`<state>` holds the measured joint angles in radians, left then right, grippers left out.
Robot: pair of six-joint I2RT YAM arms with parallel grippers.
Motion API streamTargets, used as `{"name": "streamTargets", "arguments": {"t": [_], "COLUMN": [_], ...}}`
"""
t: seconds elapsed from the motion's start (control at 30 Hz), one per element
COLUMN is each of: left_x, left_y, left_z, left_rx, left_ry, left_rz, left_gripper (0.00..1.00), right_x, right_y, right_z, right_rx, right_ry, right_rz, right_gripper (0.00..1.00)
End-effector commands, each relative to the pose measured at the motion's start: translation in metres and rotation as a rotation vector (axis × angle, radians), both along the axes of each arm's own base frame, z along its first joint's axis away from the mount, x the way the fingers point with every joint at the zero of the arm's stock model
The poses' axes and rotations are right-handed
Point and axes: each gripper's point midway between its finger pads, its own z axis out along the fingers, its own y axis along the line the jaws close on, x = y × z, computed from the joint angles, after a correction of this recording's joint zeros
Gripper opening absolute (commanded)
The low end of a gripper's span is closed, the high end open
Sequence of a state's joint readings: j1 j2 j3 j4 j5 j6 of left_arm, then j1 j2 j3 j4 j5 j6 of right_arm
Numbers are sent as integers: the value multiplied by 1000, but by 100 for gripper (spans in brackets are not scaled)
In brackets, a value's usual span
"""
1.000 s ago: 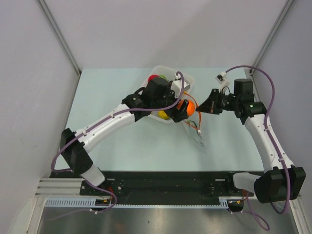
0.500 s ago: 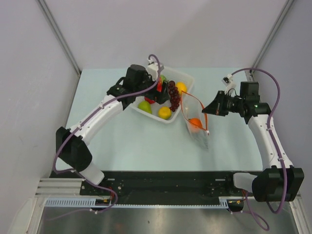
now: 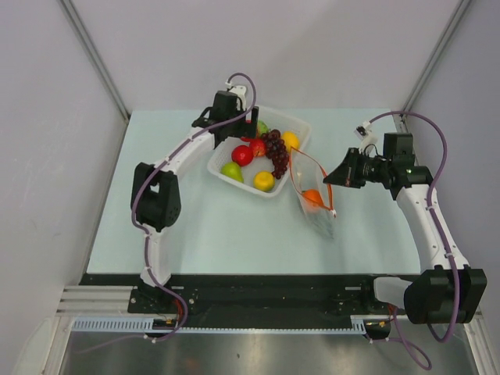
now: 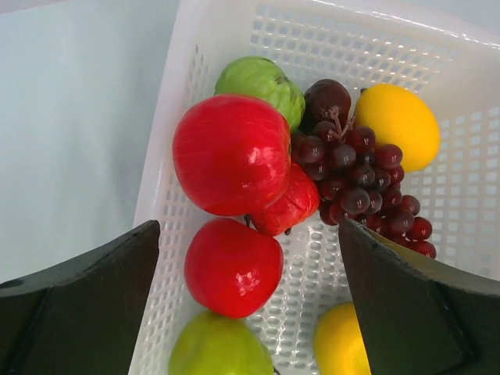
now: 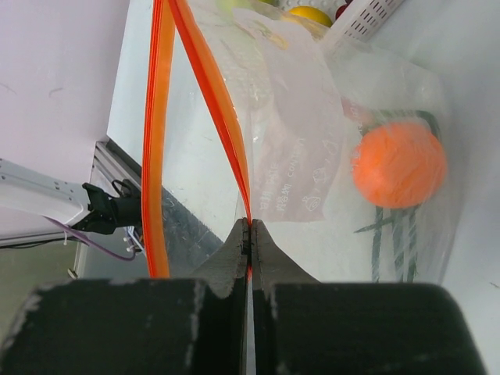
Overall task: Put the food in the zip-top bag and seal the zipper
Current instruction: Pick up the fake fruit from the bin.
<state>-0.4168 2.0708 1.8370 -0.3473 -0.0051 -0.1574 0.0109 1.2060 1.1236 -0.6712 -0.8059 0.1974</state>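
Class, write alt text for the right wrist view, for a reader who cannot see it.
The right gripper pinches the orange-red zipper of a clear zip-top bag, holding its mouth open. Inside the bag lies an orange; a corner of a white tray shows beyond.

Lowest green fruit partly off-frame.
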Motion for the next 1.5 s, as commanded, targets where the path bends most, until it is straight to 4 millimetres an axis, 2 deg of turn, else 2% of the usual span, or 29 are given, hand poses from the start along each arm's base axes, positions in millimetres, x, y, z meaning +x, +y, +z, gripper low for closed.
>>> {"name": "streamTargets", "arguments": {"t": [0.0, 0.07, 0.1, 0.13, 0.2, 0.57, 0.77, 0.93, 1.07, 1.17, 1.2, 1.3, 1.33, 1.4, 1.43, 1.47], "left_x": [19, 25, 28, 31, 34, 46, 48, 56, 57, 56, 54, 45, 39, 28, 16, 4], "left_y": [-10, -13, -14, -16, -19, -23, -37, -43, -44, -45, -45, -48, -47, -47, -45, -49], "left_z": [26, 27, 16, 19, 11, -12, -23, -26, -26, -18, -7, 18, 45, 63, 97, 97], "left_rx": [-73, -74, -65, -67, -63, -38, -20, -22, -23, -27, -32, -70, -95, -118, -156, -174], "left_ry": [-81, -89, -75, -83, -79, -78, -82, -91, -94, -102, -118, -135, -172, -185, -231, -214], "left_rz": [41, 41, 40, 36, 18, 33, -12, -20, -25, -37, -38, -68, -74, -92, -100, -133], "left_gripper": [99, 98, 98, 97, 97, 96, 96, 86, 82, 73, 67, 62, 61, 59, 59, 58], "right_x": [2, 2, 2, 2, 3, 4, 5, 6, 7, 7, 8, 8, 8, 8, 7, 8], "right_y": [-2, -2, -2, -2, -2, -1, -1, -1, 0, 0, -1, 0, 0, 0, 0, 0], "right_z": [4, 3, 2, 2, 2, 1, 0, -4, -3, -4, -4, -4, -4, -3, -4, -3], "right_rx": [-13, -14, -14, -13, -14, -4, -4, -7, -5, -6, -7, -7, -4, -1, 0, 2], "right_ry": [-39, -37, -35, -35, -35, -23, -17, -4, -3, 0, -1, -2, 0, -3, -8, -7], "right_rz": [-2, -2, -1, 0, 1, 8, 10, 15, 16, 17, 16, 20, 19, 20, 19, 16], "right_gripper": [0, 0, 0, 0, 0, 0, 0, 0, 0, 0, 0, 0, 0, 0, 0, 0]}}
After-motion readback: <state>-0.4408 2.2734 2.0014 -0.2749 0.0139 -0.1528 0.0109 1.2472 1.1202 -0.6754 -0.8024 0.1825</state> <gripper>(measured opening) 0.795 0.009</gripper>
